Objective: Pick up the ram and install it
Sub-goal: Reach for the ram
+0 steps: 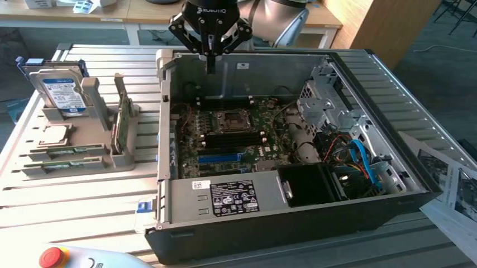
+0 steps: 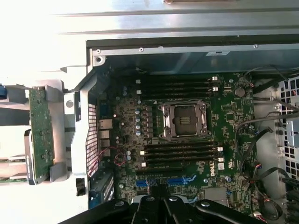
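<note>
Two slim green ram sticks lie flat on the front steps of a grey holder (image 1: pixel 89 134) at the exterior view's left, one (image 1: pixel 66 151) just behind the other (image 1: pixel 61 165). My gripper (image 1: pixel 211 68) hangs above the motherboard in the open computer case (image 1: pixel 246 223), far from the ram, its fingers shut with nothing between them. In the wrist view the gripper (image 2: pixel 161 205) looks straight down on the motherboard (image 2: pixel 224 116). Black memory slots (image 2: pixel 180 154) run on both sides of the bare processor socket (image 2: pixel 182 120).
The holder also carries an upright green card (image 1: pixel 123 120), a hard drive (image 1: pixel 61 92) and a square silver processor chip (image 1: pixel 53 135). Inside the case sit a drive cage (image 1: pixel 328 109), cables (image 1: pixel 358 156) and a power supply (image 1: pixel 231 198). A red stop button (image 1: pixel 52 257) lies in front.
</note>
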Robot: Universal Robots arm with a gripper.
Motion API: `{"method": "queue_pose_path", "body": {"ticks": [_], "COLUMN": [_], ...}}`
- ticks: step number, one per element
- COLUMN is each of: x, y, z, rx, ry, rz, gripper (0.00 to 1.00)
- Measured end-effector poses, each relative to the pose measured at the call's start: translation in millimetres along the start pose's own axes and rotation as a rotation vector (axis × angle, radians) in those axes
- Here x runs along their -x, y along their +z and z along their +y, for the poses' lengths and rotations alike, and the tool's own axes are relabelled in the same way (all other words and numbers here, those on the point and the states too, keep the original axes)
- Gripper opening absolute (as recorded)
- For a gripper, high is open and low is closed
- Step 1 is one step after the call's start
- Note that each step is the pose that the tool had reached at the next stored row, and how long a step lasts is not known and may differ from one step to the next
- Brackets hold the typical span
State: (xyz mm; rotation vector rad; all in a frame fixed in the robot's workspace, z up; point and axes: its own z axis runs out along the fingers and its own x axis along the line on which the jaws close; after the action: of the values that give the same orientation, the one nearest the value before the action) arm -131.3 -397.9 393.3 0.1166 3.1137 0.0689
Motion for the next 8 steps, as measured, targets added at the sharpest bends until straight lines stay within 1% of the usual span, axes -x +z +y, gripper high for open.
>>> {"method": "queue_pose_path", "body": {"ticks": [8], "x": [-8.1], "y": [-0.1], "z": [0.8], "rx": [0.0000], "ry": [0.000], "rz": [0.0000], "gripper": [0.11]}}
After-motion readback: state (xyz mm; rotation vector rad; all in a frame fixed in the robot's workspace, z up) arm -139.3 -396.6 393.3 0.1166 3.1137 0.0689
